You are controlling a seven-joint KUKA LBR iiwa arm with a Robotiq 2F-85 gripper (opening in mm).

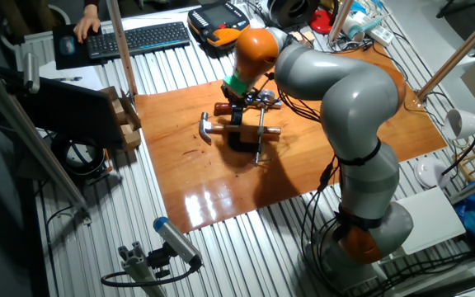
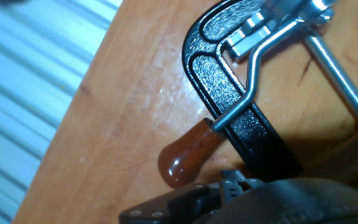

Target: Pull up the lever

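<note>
Desk point(image 1: 361, 132): orange wooden board on a slatted metal top. Arm reaches down over the black C-clamp point(image 2: 225, 93), which lies mid-board. Hammer point(image 1: 207, 128) just left of the clamp, wooden handle running under it. Lever point(image 1: 268, 130), a short silver crossbar on the long screw point(image 1: 260, 136), sits at the clamp's right side. End effector point(image 1: 250, 101) is low over the clamp's upper end; hand view shows only a dark part of it at the bottom edge, so opening and contents cannot be told. Likely step: approach or grip. Advice: close squarely on the crossbar, not the screw, lift straight, avoid the hammer.
</note>
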